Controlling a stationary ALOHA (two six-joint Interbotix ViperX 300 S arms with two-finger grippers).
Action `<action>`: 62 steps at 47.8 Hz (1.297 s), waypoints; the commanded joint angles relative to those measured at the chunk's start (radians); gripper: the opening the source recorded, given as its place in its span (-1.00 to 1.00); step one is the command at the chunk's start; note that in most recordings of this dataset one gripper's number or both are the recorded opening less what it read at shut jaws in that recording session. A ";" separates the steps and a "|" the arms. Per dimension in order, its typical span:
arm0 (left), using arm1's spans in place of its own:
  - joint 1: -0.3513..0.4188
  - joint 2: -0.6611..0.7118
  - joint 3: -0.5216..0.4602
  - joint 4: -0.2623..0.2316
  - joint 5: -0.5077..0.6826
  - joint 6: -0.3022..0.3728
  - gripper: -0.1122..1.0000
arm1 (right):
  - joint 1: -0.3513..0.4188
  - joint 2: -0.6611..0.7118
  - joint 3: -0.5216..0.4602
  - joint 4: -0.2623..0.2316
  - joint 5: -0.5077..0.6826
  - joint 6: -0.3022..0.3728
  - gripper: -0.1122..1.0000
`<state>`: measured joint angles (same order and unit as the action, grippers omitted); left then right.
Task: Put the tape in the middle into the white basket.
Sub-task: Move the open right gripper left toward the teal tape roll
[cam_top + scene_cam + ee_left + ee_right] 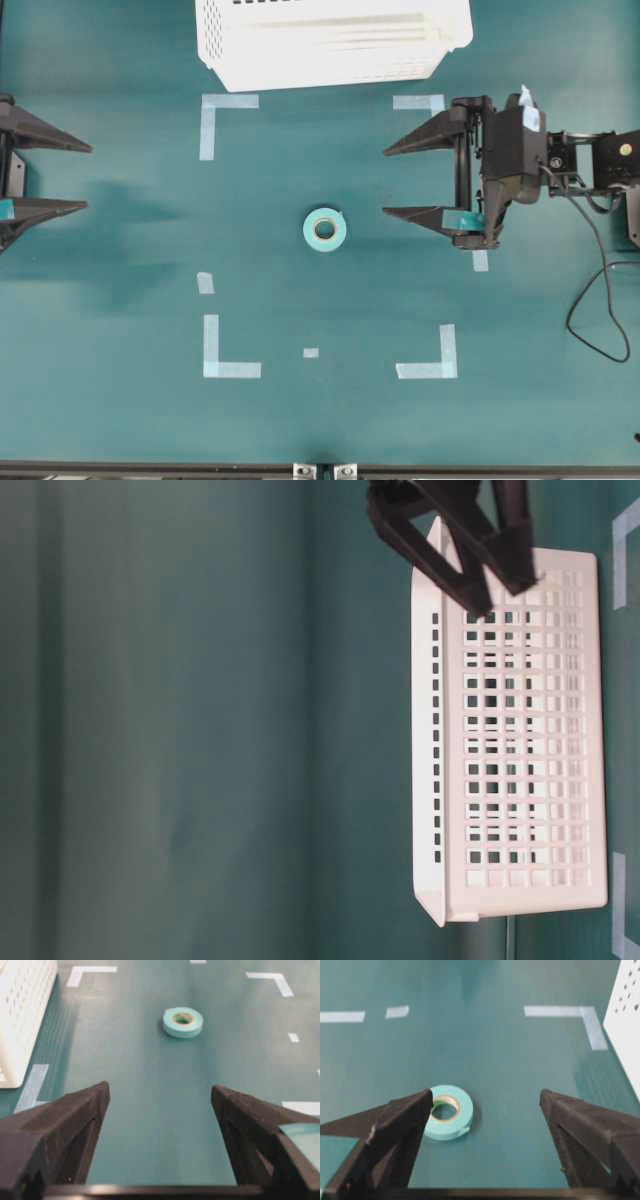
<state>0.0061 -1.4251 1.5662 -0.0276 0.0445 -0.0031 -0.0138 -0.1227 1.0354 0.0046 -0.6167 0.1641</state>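
Right pincer (392, 181) stands wide, its two black fingers pointing toward the tape (324, 229) and holding nothing. The tape lies flat on the green counter (120, 300), near the centre of the square marked by pale corner marks (231, 358), just beyond the lower finger's tip and not touching it. In the right wrist view the roll sits partly behind the left-hand finger, off the centreline of the gap. Left pincer (85, 178) is also wide and empty, at the counter's left edge, well apart from the roll. White basket (330, 40) rests at the far edge; no tape shows in it. Judging from this, nothing is done yet: aligning, gripping, lifting, carrying and releasing into the basket all remain.
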 commanded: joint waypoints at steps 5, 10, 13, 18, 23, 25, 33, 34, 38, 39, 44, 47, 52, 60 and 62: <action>0.005 0.008 -0.012 0.000 -0.003 0.000 -0.14 | -0.002 0.026 -0.037 0.003 -0.005 0.003 0.98; 0.005 0.008 -0.014 0.000 -0.003 0.000 -0.14 | 0.000 0.048 -0.052 0.003 -0.003 0.003 0.98; 0.005 0.008 -0.012 0.000 -0.003 0.000 -0.14 | 0.000 0.061 -0.060 0.003 -0.003 0.003 0.98; 0.005 0.008 -0.014 0.000 -0.005 0.000 -0.14 | 0.002 0.087 -0.075 0.003 -0.003 0.003 0.98; 0.005 0.008 -0.014 0.000 -0.005 0.000 -0.14 | 0.005 0.110 -0.091 0.002 0.008 0.003 0.98; 0.005 0.008 -0.014 0.000 -0.005 0.000 -0.14 | 0.006 0.117 -0.097 0.003 0.014 0.005 0.98; 0.005 0.008 -0.014 0.000 -0.005 0.000 -0.14 | 0.012 0.146 -0.124 0.002 0.051 0.040 0.98; 0.005 0.008 -0.012 0.000 -0.005 0.000 -0.14 | 0.012 0.150 -0.127 0.003 0.052 0.046 0.98; 0.005 0.008 -0.014 0.000 -0.003 0.000 -0.14 | 0.012 0.166 -0.137 0.000 0.057 0.058 0.98; 0.005 0.008 -0.014 0.000 -0.003 0.000 -0.14 | 0.012 0.169 -0.140 0.000 0.057 0.061 0.98; 0.005 0.008 -0.014 0.002 -0.003 0.000 -0.14 | 0.015 0.189 -0.149 0.000 0.057 0.064 0.98; 0.005 0.008 -0.012 0.000 -0.005 0.000 -0.14 | 0.017 0.201 -0.158 0.000 0.057 0.066 0.98; 0.005 0.008 -0.014 0.000 -0.003 0.000 -0.14 | 0.023 0.216 -0.172 0.000 0.057 0.066 0.98; 0.005 0.008 -0.012 0.000 -0.003 0.000 -0.14 | 0.037 0.244 -0.190 0.000 0.049 0.066 0.98; 0.005 0.008 -0.014 0.000 -0.005 0.000 -0.14 | 0.038 0.250 -0.195 0.000 0.049 0.067 0.98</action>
<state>0.0061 -1.4251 1.5662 -0.0276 0.0460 -0.0031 0.0153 0.1289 0.8652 0.0046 -0.5568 0.2301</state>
